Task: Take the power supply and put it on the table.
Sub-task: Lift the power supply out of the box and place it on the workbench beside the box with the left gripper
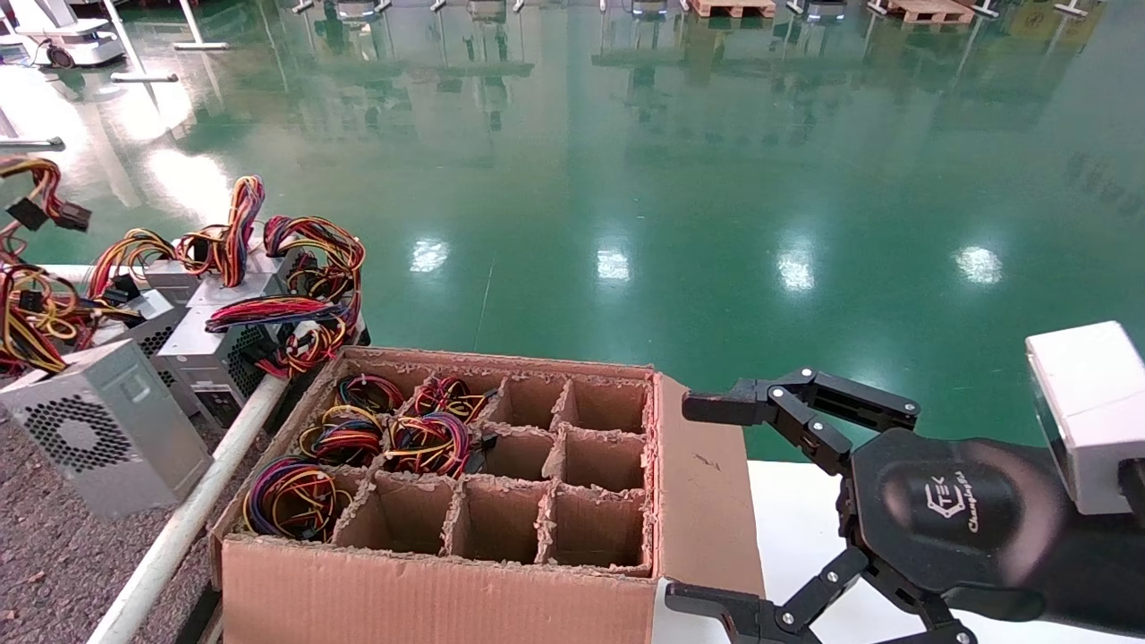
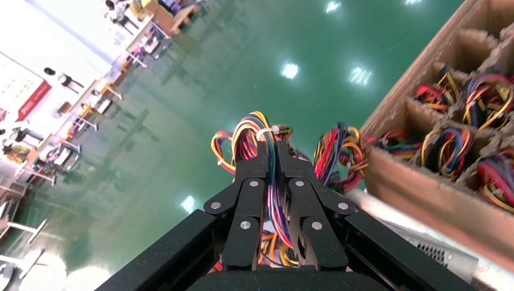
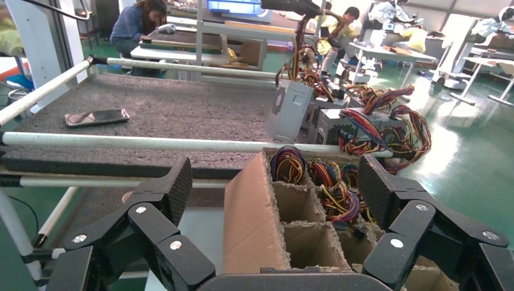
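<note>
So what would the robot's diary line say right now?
left claw: shut on wire bundle | right claw: open, beside cardboard box | power supply: hanging by its wires over table

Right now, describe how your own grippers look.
The right gripper is matte black, with jointed linkage fingers on silver pivot pins, a rounded black palm housing bearing a white logo, and a white boxy module behind it. The left gripper has the same black linkages and silver pins.
</note>
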Controlling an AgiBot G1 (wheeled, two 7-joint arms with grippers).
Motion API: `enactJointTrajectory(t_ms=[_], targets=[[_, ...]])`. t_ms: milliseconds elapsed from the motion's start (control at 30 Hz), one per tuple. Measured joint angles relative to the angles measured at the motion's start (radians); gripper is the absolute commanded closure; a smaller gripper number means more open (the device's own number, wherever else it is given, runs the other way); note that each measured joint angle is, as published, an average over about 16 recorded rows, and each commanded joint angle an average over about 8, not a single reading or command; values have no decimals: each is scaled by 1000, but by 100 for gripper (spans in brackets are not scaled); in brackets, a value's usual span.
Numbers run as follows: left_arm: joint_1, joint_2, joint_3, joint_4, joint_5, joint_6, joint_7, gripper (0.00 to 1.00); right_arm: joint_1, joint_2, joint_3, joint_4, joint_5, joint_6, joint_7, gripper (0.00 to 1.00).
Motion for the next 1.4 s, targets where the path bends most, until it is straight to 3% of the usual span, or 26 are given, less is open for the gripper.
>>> enactJointTrajectory(t_ms=[467, 1067, 1133, 1333, 1400], targets=[[-29, 144, 24, 211, 52, -84, 108, 100, 0, 0, 0, 0, 0, 0, 0, 0], [53, 253, 28, 318, 52, -91, 172, 98, 0, 0, 0, 0, 0, 0, 0, 0], [63, 260, 25, 324, 48, -80, 174, 81, 0, 0, 0, 0, 0, 0, 0, 0], [80, 272, 18, 338, 37, -56, 175, 9, 0, 0, 0, 0, 0, 0, 0, 0], [83, 274, 17, 340, 35, -52, 175, 0, 0, 0, 0, 0, 0, 0, 0, 0]])
